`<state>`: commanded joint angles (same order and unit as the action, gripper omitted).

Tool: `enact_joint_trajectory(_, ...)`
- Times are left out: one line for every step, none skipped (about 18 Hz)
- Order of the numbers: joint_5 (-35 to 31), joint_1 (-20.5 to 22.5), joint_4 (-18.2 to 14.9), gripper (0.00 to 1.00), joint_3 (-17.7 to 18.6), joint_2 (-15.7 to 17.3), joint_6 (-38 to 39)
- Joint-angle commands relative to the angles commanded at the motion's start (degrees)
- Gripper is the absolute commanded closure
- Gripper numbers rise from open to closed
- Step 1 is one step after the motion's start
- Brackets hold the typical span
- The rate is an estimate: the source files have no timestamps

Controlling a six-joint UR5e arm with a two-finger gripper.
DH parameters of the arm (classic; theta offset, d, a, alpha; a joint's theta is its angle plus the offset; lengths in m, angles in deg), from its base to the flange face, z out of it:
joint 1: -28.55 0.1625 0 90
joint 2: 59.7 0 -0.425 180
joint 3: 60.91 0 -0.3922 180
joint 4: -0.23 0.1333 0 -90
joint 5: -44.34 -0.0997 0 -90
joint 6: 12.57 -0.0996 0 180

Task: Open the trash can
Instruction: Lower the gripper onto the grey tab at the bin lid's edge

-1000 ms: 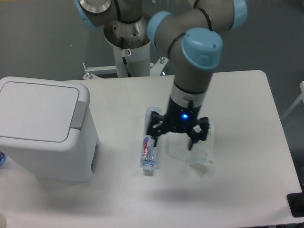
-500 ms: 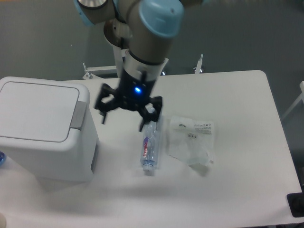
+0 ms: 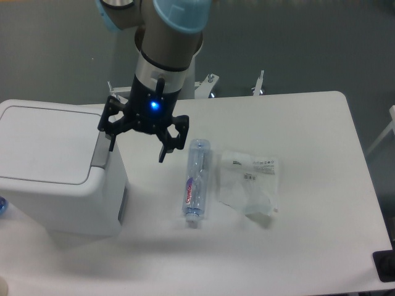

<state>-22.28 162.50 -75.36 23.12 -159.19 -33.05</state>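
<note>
The trash can (image 3: 49, 185) is a large boxy white bin at the table's left, its flat lid (image 3: 46, 143) down and a grey push tab (image 3: 100, 150) on the lid's right edge. My gripper (image 3: 137, 147) hangs open just right of the bin's top corner, above the table. One finger (image 3: 112, 137) is close over the grey tab; whether it touches I cannot tell. The other finger (image 3: 164, 149) is over bare table. Nothing is between the fingers.
A clear plastic bottle (image 3: 195, 179) lies on the table right of the gripper, and a crumpled clear plastic bag (image 3: 248, 182) lies beside it. The arm's white base (image 3: 170, 74) stands behind the table. A dark object (image 3: 386, 265) sits at the lower right corner.
The gripper has swept left across the table, from over the plastic bag, past the bottle, to the bin's right edge. It stayed open. Bottle, bag and lid have not moved.
</note>
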Motion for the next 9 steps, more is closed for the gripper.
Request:
enact_joint_trajectory(0.0,0.0,0.0,0.0,0.0,-0.2,0.0)
enact_joint_trajectory(-0.1,-0.1,0.0,0.0,0.1,-0.2,0.0)
enact_joint_trajectory(-0.1,-0.2,0.0,0.0,0.3,-0.2,0.0)
enact_joint_trajectory(-0.1,-0.2,0.1,0.0,0.5,-0.2,0.0)
enact_joint_trajectory(-0.1,-0.2,0.1,0.0,0.7,-0.2,0.0)
enact_joint_trajectory(-0.1,-0.2,0.0,0.0,0.8,-0.2,0.0)
enact_joint_trajectory(-0.1,-0.3,0.1,0.0,0.8,-0.2,0.0)
enact_joint_trajectory(-0.1,-0.3,0.1,0.0,0.8,-0.2,0.1)
enact_joint_trajectory(-0.1,-0.3,0.1,0.0,0.8,-0.2,0.1)
